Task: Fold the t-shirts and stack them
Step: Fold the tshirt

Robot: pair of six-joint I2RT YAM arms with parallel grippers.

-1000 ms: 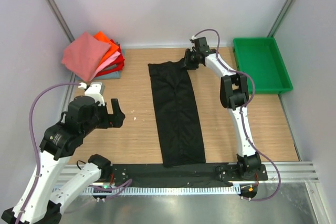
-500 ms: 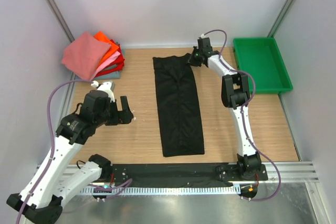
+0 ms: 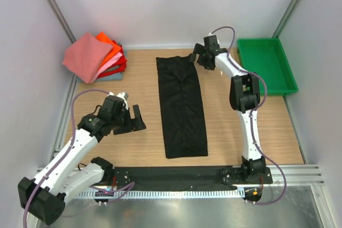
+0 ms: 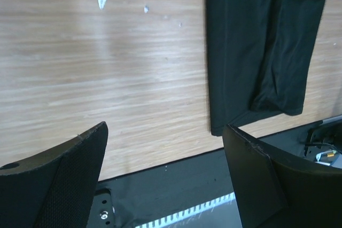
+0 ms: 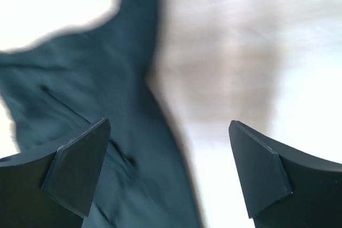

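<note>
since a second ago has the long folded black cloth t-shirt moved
Yes. The black t-shirt slid toward the far wall: its near end, earlier at the black strip along the near edge, now has a gap before it.

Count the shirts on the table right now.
6: black shirt flat in the middle; salmon-pink shirt, orange shirt, red shirt, pale pink shirt, grey-blue shirt stacked far left. More may hide underneath.

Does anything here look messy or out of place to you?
Only the pile of folded t-shirts in the far left corner: its salmon-pink top shirt sits turned cornerwise, overhanging the fanned layers beneath. The black t-shirt lies flat and straight.
</note>
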